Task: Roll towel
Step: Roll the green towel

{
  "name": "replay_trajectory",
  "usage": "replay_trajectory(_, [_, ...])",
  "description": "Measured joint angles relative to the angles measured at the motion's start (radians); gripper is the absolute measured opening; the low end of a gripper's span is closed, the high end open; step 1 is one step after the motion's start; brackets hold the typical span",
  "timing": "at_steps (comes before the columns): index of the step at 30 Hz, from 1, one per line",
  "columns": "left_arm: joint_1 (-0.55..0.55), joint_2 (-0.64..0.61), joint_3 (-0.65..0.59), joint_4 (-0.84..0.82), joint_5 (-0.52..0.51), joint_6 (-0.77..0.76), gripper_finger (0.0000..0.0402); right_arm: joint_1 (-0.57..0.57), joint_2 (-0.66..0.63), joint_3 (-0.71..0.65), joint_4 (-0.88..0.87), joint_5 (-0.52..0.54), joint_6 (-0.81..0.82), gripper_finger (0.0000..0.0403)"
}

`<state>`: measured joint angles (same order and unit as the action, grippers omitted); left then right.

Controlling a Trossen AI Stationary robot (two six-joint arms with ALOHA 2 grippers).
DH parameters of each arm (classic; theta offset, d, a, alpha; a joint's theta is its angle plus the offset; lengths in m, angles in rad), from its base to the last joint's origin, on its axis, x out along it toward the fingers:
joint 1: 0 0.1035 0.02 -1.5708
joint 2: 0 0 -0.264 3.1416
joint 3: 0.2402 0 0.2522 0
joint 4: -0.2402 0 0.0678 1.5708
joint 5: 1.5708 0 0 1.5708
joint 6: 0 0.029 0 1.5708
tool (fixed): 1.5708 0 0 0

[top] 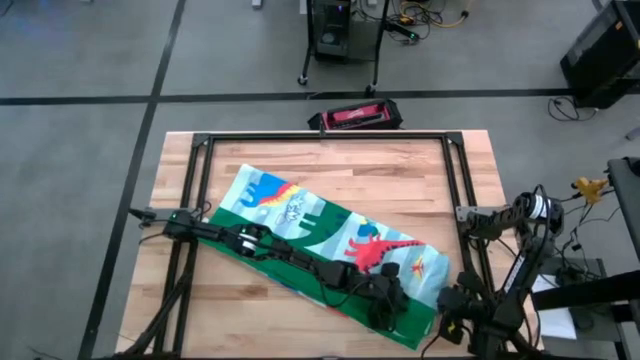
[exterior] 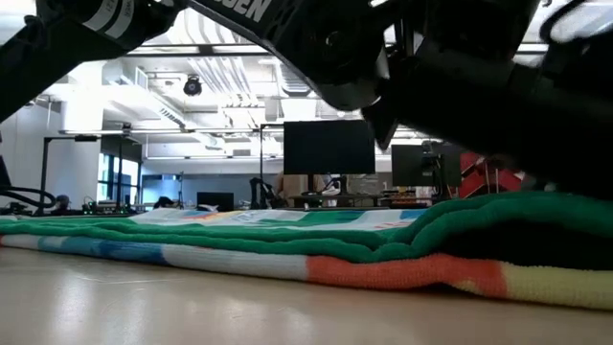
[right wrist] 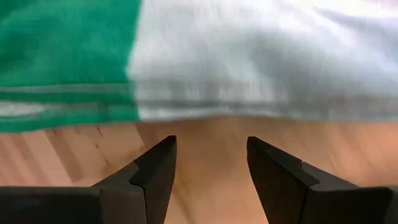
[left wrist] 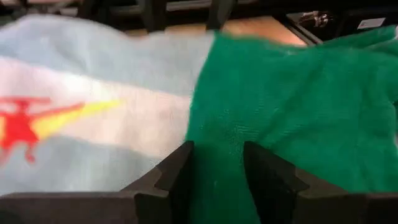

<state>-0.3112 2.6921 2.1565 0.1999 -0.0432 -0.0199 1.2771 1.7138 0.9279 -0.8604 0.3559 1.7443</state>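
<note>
Two arms are working at the towel (top: pixel 330 235), which lies in a long folded band slanting across the wooden table (top: pixel 420 175), printed side up, with a green strip running along its near edge. Left gripper (left wrist: pixel 217 180) sits low over the band toward its right end, its jaws a little apart with green cloth between them; whether they actually pinch it cannot be told. Right gripper (right wrist: pixel 211 171) hovers just off the towel's edge over bare wood, jaws apart and holding nothing. From table height the cloth shows as several soft layers with rounded folds, thick and knitted-looking, green over orange and pale yellow. Judgement: light, limp, no stiffness at all, so it should sag and spread wherever unsupported, and a roll would loosen unless kept pressed. Its nap looks grippy rather than slick and should not slide much on the wood. Best hold seems the doubled green edge at the band's end, taken through all layers, one gripper toward each corner, so the turn starts even. Nothing fragile.
</note>
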Motion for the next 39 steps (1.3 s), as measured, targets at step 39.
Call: replay_trajectory(39, [0.035, 0.086, 0.009, 0.141, -0.020, -0.041, 0.0119, -0.057, 0.029, 0.021, 0.025, 0.256, -0.057, 0.0181])
